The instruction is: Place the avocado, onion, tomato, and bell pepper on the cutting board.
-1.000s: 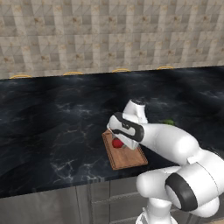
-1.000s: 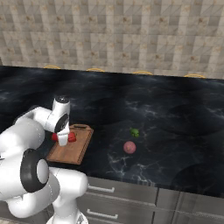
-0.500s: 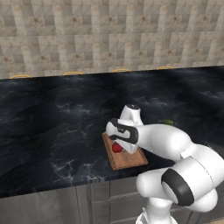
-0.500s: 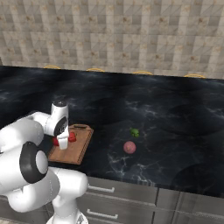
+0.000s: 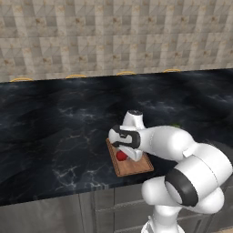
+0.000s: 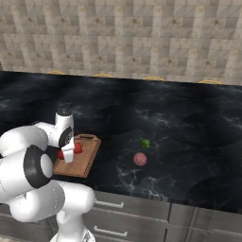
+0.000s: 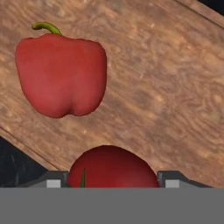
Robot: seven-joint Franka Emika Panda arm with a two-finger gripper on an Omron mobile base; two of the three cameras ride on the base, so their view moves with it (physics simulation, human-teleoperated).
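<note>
My gripper is shut on the red tomato, which sits between the two fingertips low over the near part of the wooden cutting board. The tomato shows as a red spot under the hand, and again beside the white finger. A red bell pepper with a green stem lies on the board, just past the tomato. The green avocado and the pinkish onion rest on the dark counter to the right of the board.
The black marble counter runs wide left and behind the board, with a tiled wall at the back. The counter's front edge lies just below the board, above grey cabinet drawers.
The hand has moved along the board toward its near end and sunk lower, carrying the tomato. The avocado, onion and bell pepper have stayed put.
</note>
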